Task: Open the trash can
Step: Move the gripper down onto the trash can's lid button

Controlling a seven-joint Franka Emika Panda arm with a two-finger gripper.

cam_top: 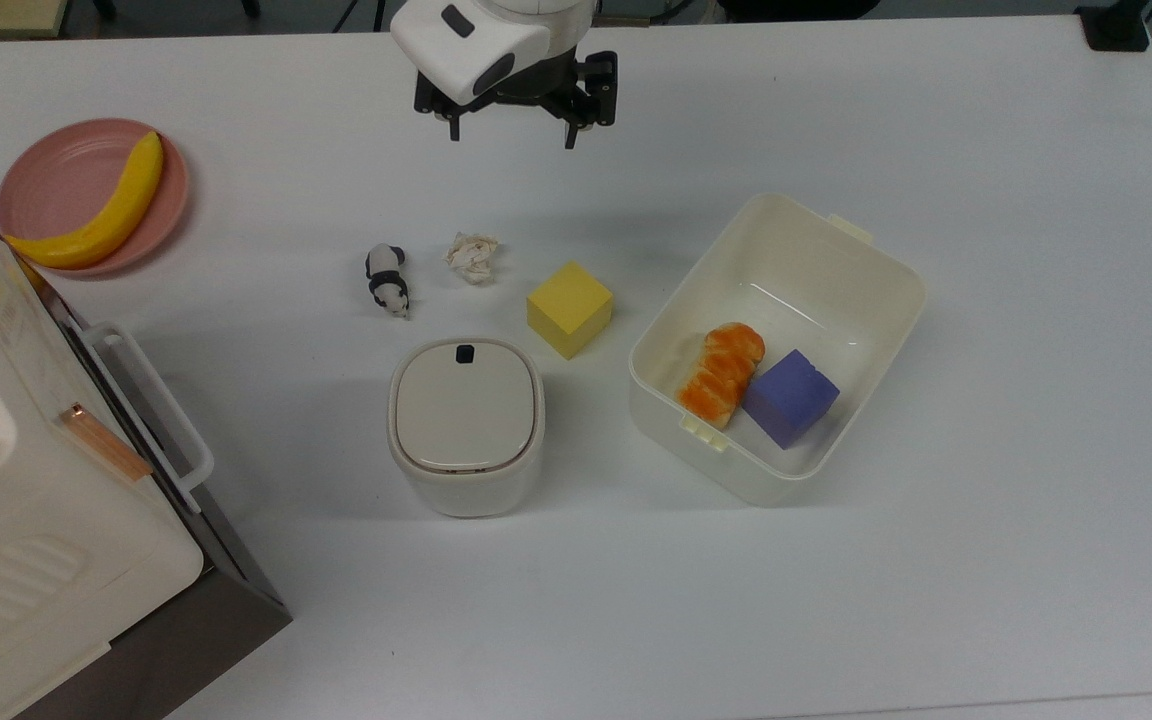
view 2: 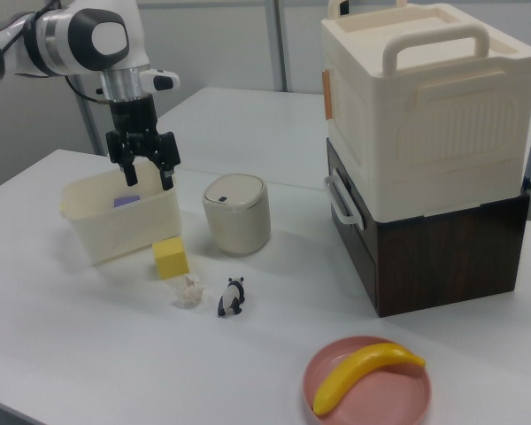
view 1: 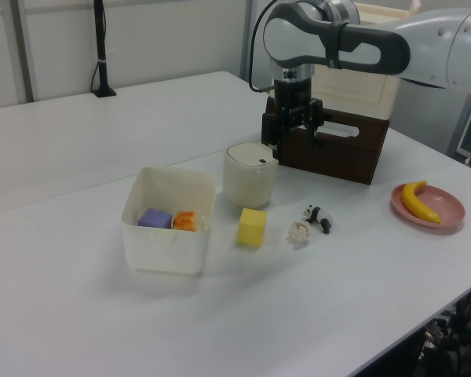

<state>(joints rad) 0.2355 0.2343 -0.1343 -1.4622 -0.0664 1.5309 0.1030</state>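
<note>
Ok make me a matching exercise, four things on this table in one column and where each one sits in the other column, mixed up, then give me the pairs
Things:
1. banana
2. purple cube
3. crumpled paper
4. trash can

Places:
A. inside the open cream tub, beside the orange bread
B. on the bare table between the panda figure and the yellow cube
C. on the pink plate
D. standing on the table, lid shut

Pairs: 1-C, 2-A, 3-B, 4-D

Running off the top view's edge at eight o'clock: white appliance [cam_top: 26, 520]. Hiding behind tub wall [view 2: 124, 226] in right view: most of purple cube [view 2: 126, 202].
</note>
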